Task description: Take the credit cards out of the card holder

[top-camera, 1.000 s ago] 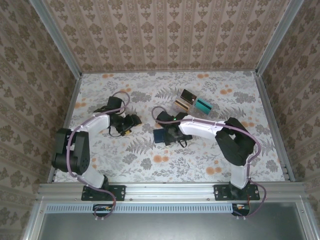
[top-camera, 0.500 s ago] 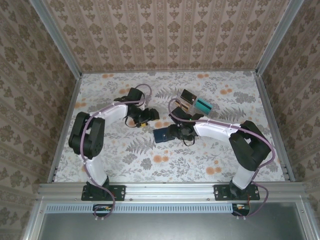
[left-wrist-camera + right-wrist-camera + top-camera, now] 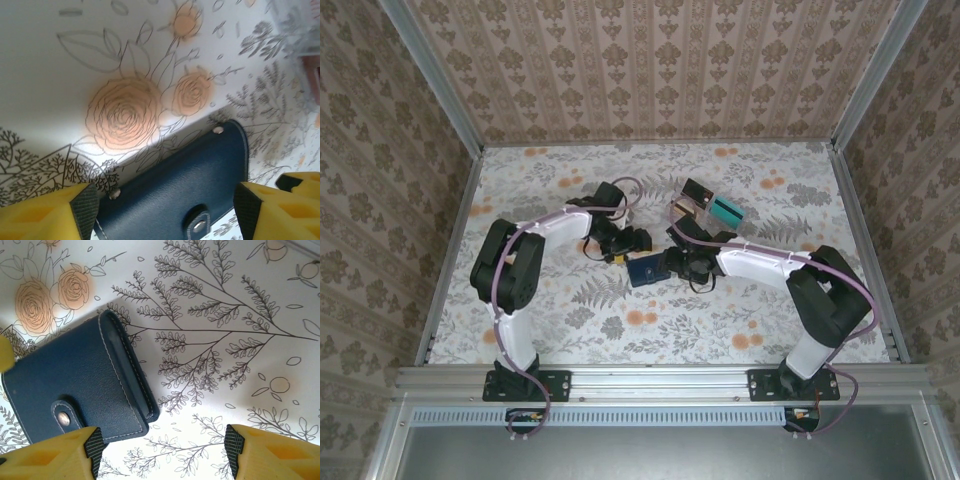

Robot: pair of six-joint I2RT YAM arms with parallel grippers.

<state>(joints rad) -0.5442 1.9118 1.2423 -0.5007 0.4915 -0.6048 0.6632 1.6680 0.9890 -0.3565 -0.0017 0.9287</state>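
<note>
Card holder (image 3: 642, 271): flat on the floral table (image 3: 570, 320), folded shut, tab snapped. My left pincer (image 3: 165, 212): released, jaws spread to either side of the holder, gripping nothing. My right pincer (image 3: 162, 450): released, at the holder's right edge, gripping nothing. Clear compartment tray (image 3: 708, 205): near the holder, beyond and to its right.

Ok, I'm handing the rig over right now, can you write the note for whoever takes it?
Left end effector: open, astride the card holder.
Right end effector: open, half over it.
Card holder: flat on the table, closed, tab snapped.
Done: both arms at the holder; no card out.
Left: undo the tab, open it, pull the credit cards.
</note>
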